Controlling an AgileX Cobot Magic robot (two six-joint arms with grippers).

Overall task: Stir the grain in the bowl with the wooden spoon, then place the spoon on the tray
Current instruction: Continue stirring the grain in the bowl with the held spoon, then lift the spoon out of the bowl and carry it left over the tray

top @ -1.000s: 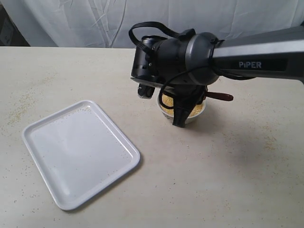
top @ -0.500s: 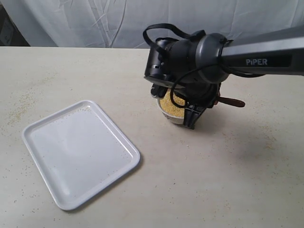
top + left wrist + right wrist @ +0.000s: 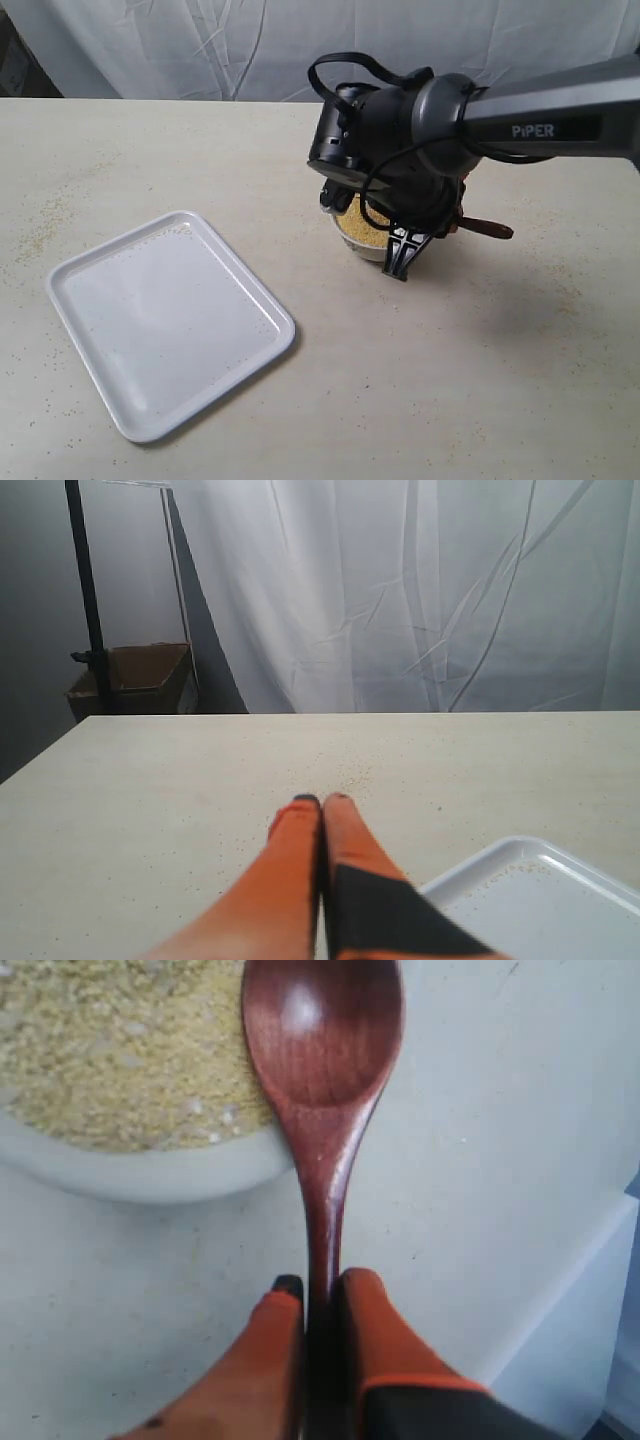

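We see the right gripper (image 3: 318, 1285) closed tight on the slim handle of the wooden spoon (image 3: 322, 1050), its two orange fingers (image 3: 375, 1305) pressing the wood from either side, with no gap beside the handle. The spoon's oval head points away from the gripper and lies across the rim of the bowl (image 3: 150, 1170), one part over the grain (image 3: 110, 1050) and the other over bare tabletop; we cannot tell whether it touches the rim. The bowl is filled nearly to its edge with the fine yellow grain. In the exterior view the right gripper (image 3: 405, 255) hangs from the dark arm over the near right side of the bowl (image 3: 358, 245), and the arm's bulk hides much of the grain (image 3: 360, 225). The wooden spoon (image 3: 485, 228) sticks out to the right, well above the table (image 3: 450, 380). The tray (image 3: 170, 325) lies flat on the table, well apart from the bowl, to the near left, with a few loose specks of grain on it. The left gripper (image 3: 322, 800) has its orange fingertips pressed together with nothing between them, above the table near a corner of the tray (image 3: 540, 900). More scattered grains (image 3: 40, 225) dot the table at the far left. A white cloth (image 3: 200, 50) hangs behind the table, and the left wrist view also shows a cardboard box (image 3: 130, 680) beside a black pole (image 3: 85, 580).
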